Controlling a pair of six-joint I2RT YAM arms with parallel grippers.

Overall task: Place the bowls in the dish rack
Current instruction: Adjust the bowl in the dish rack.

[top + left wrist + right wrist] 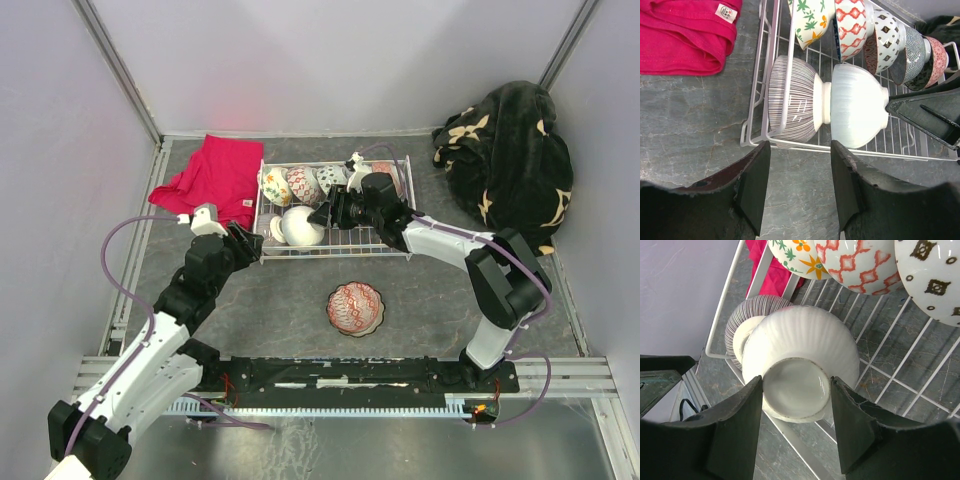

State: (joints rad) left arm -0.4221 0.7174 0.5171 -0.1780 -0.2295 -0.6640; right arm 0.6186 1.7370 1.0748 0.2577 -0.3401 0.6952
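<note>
1. The step in hand looks like seating the white ribbed bowl in the front row of the dish rack. It lies on its side, mouth turned toward the foot of the striped bowl and touching it.
2. The right gripper has a finger on either side of the white bowl's foot ring, jaws about half apart. Whether they pinch the foot or merely bracket it, I cannot tell.
3. To do this well, I would make sure the bowl bears on the wire floor and leans on the striped bowl before any release. Then spread the jaws only a little and draw straight back along the bowl's axis, so no finger drags the foot and rolls the bowl.
4. Mind the back row: the floral bowl and the red-lattice bowl stand just behind, so the way out should stay low and toward the front rail.
5. The left gripper hovers empty, jaws partly apart, just outside the rack's near left corner. The front rail is just beyond its fingertips and the striped bowl is directly ahead.
6. One bowl is not yet loaded — the red patterned bowl sits on the table in front of the rack, well apart from both grippers.
</note>
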